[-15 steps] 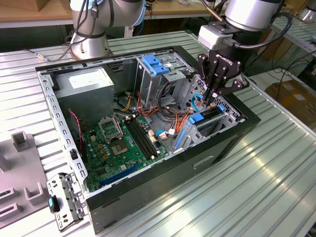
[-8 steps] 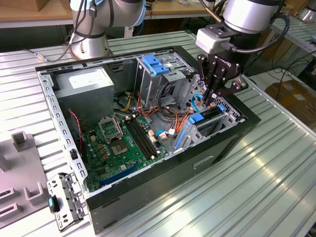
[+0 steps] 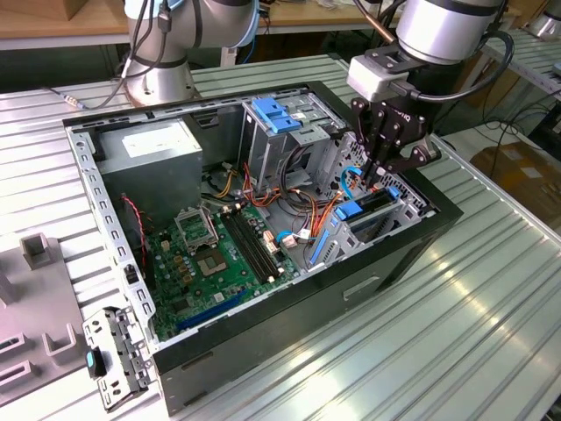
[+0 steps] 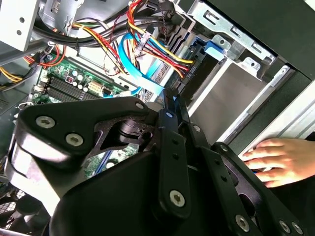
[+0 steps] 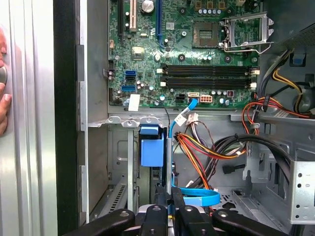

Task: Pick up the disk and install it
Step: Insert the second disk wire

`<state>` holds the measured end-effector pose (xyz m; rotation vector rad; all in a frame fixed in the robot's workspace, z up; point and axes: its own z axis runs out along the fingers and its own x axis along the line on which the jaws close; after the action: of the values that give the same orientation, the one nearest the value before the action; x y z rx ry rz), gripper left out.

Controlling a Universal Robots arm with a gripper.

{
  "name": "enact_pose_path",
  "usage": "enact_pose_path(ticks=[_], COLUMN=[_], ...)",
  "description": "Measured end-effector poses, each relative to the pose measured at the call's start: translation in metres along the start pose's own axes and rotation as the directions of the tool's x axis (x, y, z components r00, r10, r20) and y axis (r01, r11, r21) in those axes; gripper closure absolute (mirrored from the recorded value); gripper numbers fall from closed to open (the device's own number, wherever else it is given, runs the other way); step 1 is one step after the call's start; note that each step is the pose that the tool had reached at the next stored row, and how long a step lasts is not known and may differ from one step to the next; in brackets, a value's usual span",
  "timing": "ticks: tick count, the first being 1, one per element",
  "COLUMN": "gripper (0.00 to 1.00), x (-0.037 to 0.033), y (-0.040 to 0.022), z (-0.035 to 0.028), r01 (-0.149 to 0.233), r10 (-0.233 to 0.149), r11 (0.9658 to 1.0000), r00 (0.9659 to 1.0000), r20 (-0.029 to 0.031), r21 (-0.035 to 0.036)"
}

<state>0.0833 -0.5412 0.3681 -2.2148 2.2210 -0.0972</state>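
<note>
The disk (image 3: pixel 372 206) sits tilted in the drive bay at the front corner of the open computer case (image 3: pixel 289 316), on the exterior view's right. It is a dark slab with blue side rails. My gripper (image 3: pixel 379 174) hangs straight above it, jaws together, with the tips just over the disk's upper edge. I cannot tell whether they touch it. In the second wrist view the shut gripper (image 4: pixel 171 96) points at the dark disk (image 4: pixel 199 78) beside its blue rail (image 4: pixel 210 47). In the first wrist view the gripper (image 5: pixel 170 196) is next to the blue rail (image 5: pixel 151 147).
Inside the case are a green motherboard (image 3: pixel 219 254), a grey power-supply box (image 3: pixel 158 149), a light-blue bracket (image 3: pixel 276 114) and loose coloured cables (image 3: pixel 307 210). A person's hand (image 4: pixel 280 157) rests outside the case wall, near the bay. A metal bracket (image 3: pixel 110 360) lies by the case's near corner.
</note>
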Motion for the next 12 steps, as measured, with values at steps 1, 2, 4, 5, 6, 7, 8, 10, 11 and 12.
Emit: enact_pose_path(ticks=[1,2,4,5,6,7,8,10,11,12], gripper=[0.84,0.84,0.84,0.84,0.84,0.84,0.84,0.84,0.84,0.84], x=[0.0000,0.0000,0.0000,0.0000,0.0000,0.0000,0.0000,0.0000,0.0000,0.0000], y=[0.0000,0.0000,0.0000,0.0000,0.0000,0.0000,0.0000,0.0000,0.0000,0.0000], z=[0.0000,0.0000,0.0000,0.0000,0.0000,0.0000,0.0000,0.0000,0.0000,0.0000], r01=[0.000,0.000,0.000,0.000,0.000,0.000,0.000,0.000,0.000,0.000], r10=[0.000,0.000,0.000,0.000,0.000,0.000,0.000,0.000,0.000,0.000], r11=[1.0000,1.0000,1.0000,1.0000,1.0000,1.0000,1.0000,1.0000,1.0000,1.0000], r00=[1.0000,1.0000,1.0000,1.0000,1.0000,1.0000,1.0000,1.0000,1.0000,1.0000], r20=[0.0013,0.0012,0.0014,0.0014,0.0015,0.0014,0.0014,0.0016,0.0016,0.0018], r21=[0.0000,0.0000,0.0000,0.0000,0.0000,0.0000,0.0000,0.0000,0.0000,0.0000])
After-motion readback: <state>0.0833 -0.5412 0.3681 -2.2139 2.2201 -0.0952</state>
